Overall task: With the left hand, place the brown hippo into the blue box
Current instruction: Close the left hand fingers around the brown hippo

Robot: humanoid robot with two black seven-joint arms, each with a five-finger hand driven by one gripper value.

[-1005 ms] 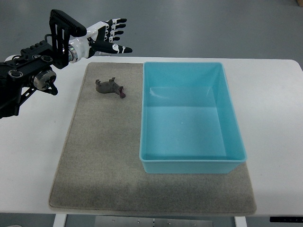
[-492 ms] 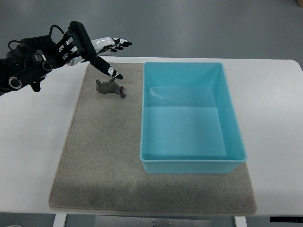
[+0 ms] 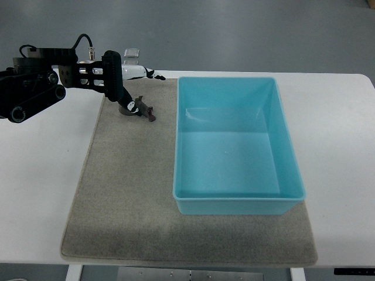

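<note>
- Over the last second the left hand [image 3: 126, 88] dropped from well above the desk's far edge and swung down onto the brown hippo [image 3: 140, 109]; a moment before, its fingers were spread and only pointing toward the toy.
- It now covered the toy's left end, which suggested the reach was still going on and the grasp had not yet started.
- The fingers were spread, not pinching the toy.
- The brown hippo lay on the grey mat [image 3: 129, 193], near its far edge, just left of the blue box [image 3: 237, 202], not touching it.
- It had barely shifted and was not lifted.
- It looked small and dark brown, with a reddish muzzle toward the box.
- The box held nothing visible.
</note>
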